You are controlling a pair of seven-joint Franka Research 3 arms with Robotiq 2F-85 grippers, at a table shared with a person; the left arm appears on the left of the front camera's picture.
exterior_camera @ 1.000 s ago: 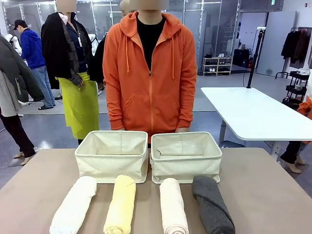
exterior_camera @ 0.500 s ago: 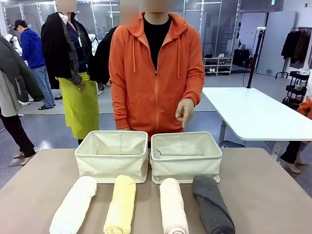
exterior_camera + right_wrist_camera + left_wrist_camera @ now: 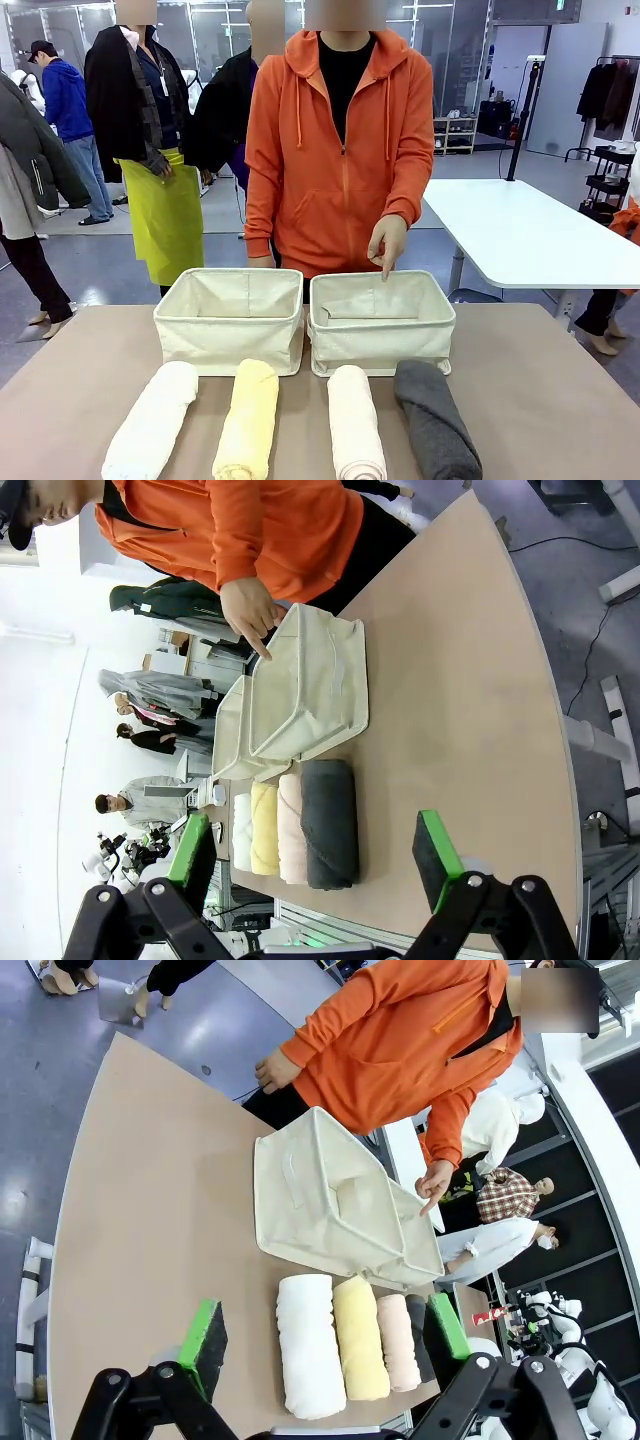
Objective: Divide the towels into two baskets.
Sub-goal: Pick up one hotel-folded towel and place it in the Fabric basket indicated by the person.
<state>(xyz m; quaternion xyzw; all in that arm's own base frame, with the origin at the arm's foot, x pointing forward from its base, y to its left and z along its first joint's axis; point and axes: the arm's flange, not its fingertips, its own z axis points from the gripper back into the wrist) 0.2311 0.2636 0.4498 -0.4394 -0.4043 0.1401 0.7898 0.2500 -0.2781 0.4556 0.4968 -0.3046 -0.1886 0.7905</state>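
White towel (image 3: pixel 150 420), yellow towel (image 3: pixel 247 418), pink towel (image 3: pixel 355 425) and grey towel (image 3: pixel 435 420) lie side by side on the desk (image 3: pixel 540 390), at 6 o'clock of the left basket (image 3: pixel 230 345) and right basket (image 3: pixel 380 345). Left hand (image 3: pixel 325 1330) and right hand (image 3: pixel 312 855) hang spread, holding nothing. A person's finger (image 3: pixel 386 262) points into the right basket. Risk: a roll pinched near one end may sag, unroll or snag the rim.

floor (image 3: pixel 470 200): grey, glossy
right side: white table (image 3: pixel 520 235), black clothes rack (image 3: pixel 612 95) behind
back: low shelf (image 3: pixel 446 135), perhaps glass partitions (image 3: pixel 215 40)
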